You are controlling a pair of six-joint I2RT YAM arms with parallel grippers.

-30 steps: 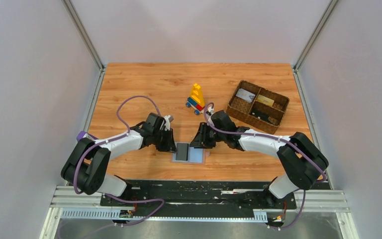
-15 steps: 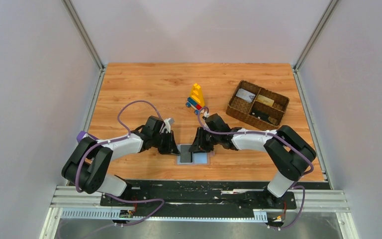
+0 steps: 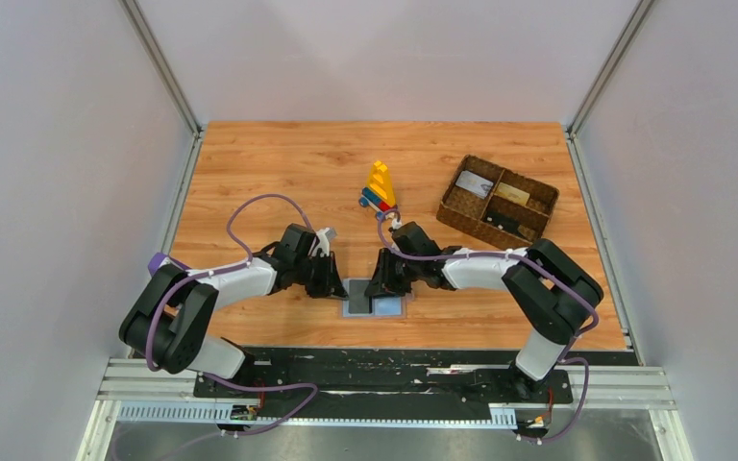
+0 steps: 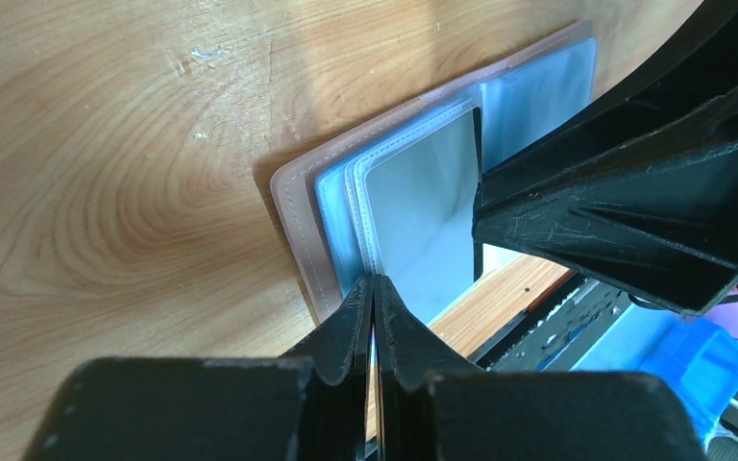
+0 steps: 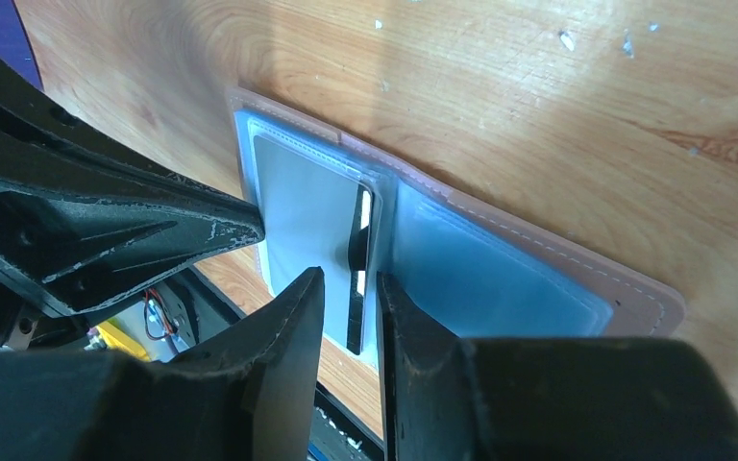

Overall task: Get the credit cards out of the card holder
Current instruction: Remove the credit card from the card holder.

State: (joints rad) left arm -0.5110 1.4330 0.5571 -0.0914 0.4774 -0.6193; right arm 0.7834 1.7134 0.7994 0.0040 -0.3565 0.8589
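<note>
Nearest the arms' bases, the card holder (image 3: 375,306) lies open and flat on the table (image 3: 269,163). From above it is little more than a pale blue patch between two black wrists. The wrist cameras give the detail the overhead one hides. At the holder's left panel, the left claw (image 4: 373,293) has its fingers pressed together on the near edge of a clear sleeve (image 4: 413,192) (only a hair of pale plastic shows between them). Over the holder's middle, the right claw (image 5: 351,298) has its fingers slightly apart, astride a black card (image 5: 356,264) that shows as a narrow dark strip. A thin gap lies on each side of the card, so it is not clamped. The left wrist view shows that card only as a dark line along the sleeve's right edge, with one right finger's tip against it. Beyond the holder, only the overhead view shows a stacked toy (image 3: 379,184). Farther off, to the holder's right, it shows a woven basket (image 3: 480,233) with loose cards (image 3: 475,184) in its compartments.
</note>
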